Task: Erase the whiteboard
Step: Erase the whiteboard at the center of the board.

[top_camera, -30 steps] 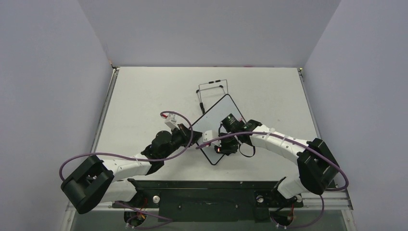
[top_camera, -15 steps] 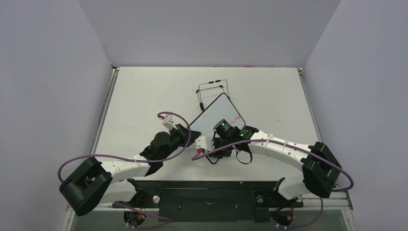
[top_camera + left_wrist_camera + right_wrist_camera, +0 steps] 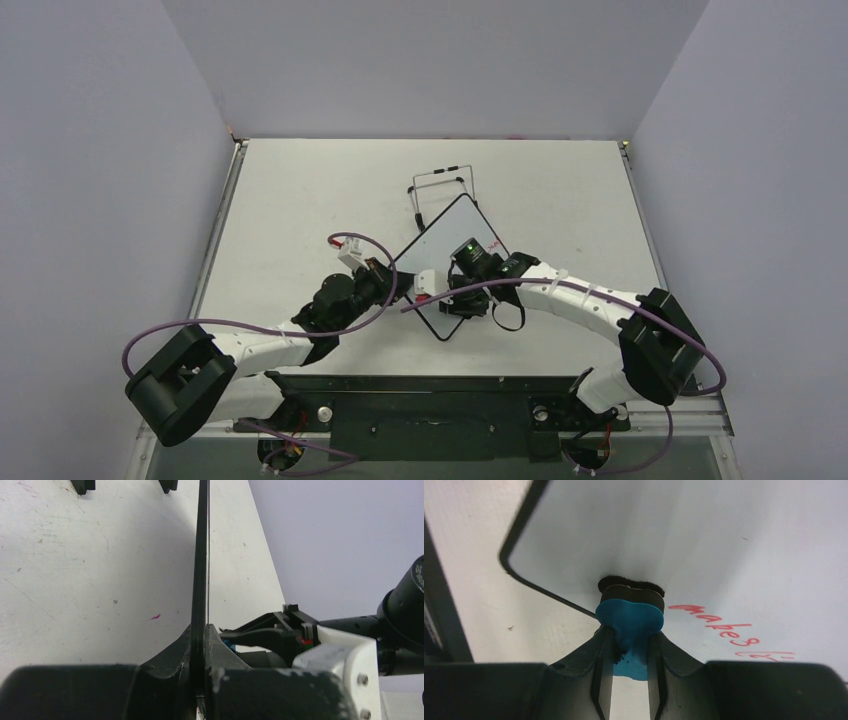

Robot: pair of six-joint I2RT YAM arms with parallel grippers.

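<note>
Whiteboard (image 3: 441, 249) sits about midway across the worktop, turned so that its corners point at the worktop's edges like a diamond. It does not lie flat but is lifted. Most of its face is wiped white. A line of red handwriting (image 3: 719, 626) runs across the part nearer the right edge of the worktop, with the start of a second line below it.

From the left side, the left gripper (image 3: 201, 630) has its fingers pressed together on the board's thin black frame, which shows edge-on between them.

Over the board's face, the right gripper (image 3: 630, 635) pinches a small blue eraser (image 3: 630, 616). The eraser's dark felt side touches the white surface, just beside the first red letters and near one rounded corner of the frame.

Just beyond the board's far corner, toward the far edge of the worktop, stands a silver wire stand (image 3: 441, 180) with black fittings.
</note>
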